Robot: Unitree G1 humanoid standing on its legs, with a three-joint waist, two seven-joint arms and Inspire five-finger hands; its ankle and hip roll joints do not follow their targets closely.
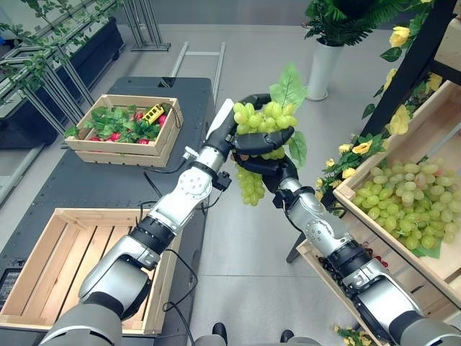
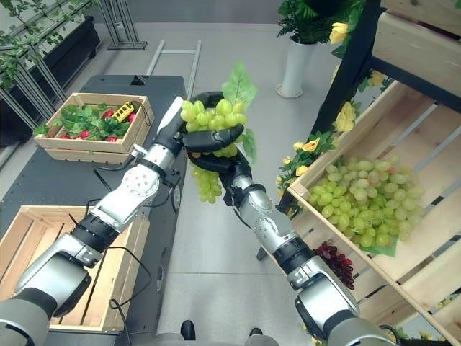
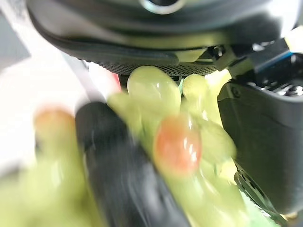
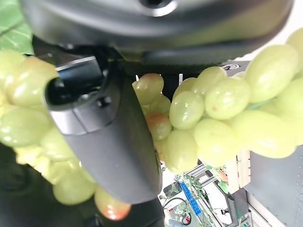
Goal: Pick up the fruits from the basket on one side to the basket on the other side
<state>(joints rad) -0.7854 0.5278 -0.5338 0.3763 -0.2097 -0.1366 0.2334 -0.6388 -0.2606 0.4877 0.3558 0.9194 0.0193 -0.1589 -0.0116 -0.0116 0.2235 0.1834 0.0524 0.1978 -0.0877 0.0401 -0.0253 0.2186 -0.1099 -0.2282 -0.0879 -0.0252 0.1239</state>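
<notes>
Bright, even indoor light, soft shadows.
Left wrist view is smeared: grapes blurred; right wrist view sharper.

- A mock fruit-stall or shop display set up indoors.
- Right: slanted wooden shelf heaped with green grapes, trimmed with yellow flowers.
- Left: dark table carrying wooden crates.
- Far: potted plant on grey tiled floor.

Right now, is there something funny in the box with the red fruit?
Yes. A yellow tool-like thing lies among the leaves and red fruit in the far crate. It looks out of place there; I cannot tell what it is.
</notes>
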